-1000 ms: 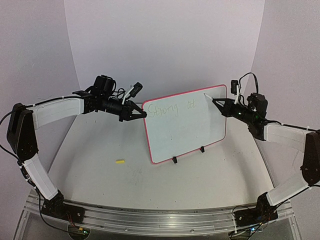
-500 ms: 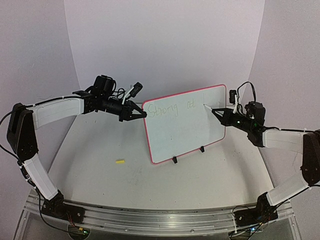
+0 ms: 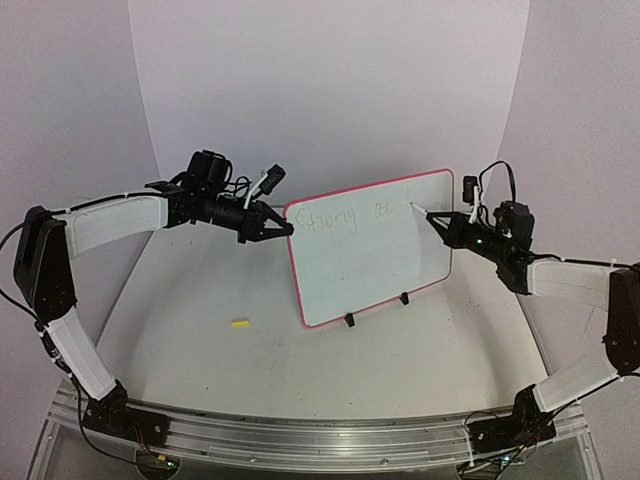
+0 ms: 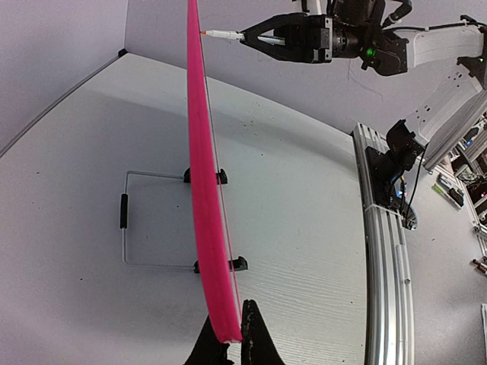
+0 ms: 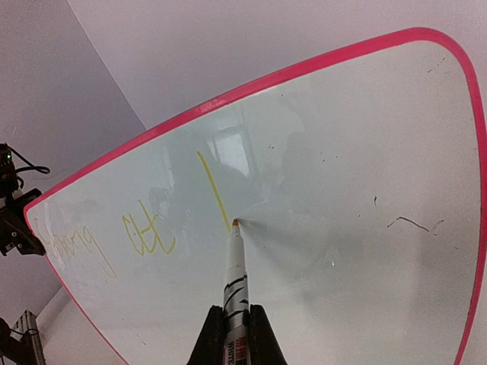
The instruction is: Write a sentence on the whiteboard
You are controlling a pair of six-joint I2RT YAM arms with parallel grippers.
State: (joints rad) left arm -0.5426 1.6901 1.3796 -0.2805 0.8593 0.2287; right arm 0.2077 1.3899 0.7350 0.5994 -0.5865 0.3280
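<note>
Right gripper (image 5: pixel 236 313) is clamped on 1 marker (image 5: pixel 233 262), whose tip touches the whiteboard (image 3: pixel 372 262) at the foot of 1 yellow stroke (image 5: pixel 214 192). Left gripper (image 3: pixel 286 229) pinches the board's left edge. The 1 whiteboard stands upright on 2 black feet (image 3: pixel 350 321) mid-table (image 3: pixel 200 290), bearing the sentence (image 3: pixel 340 218): 2 faint words, "Strong at". 1 small yellow piece (image 3: pixel 240 323) lies on the table, well apart from the board.
</note>
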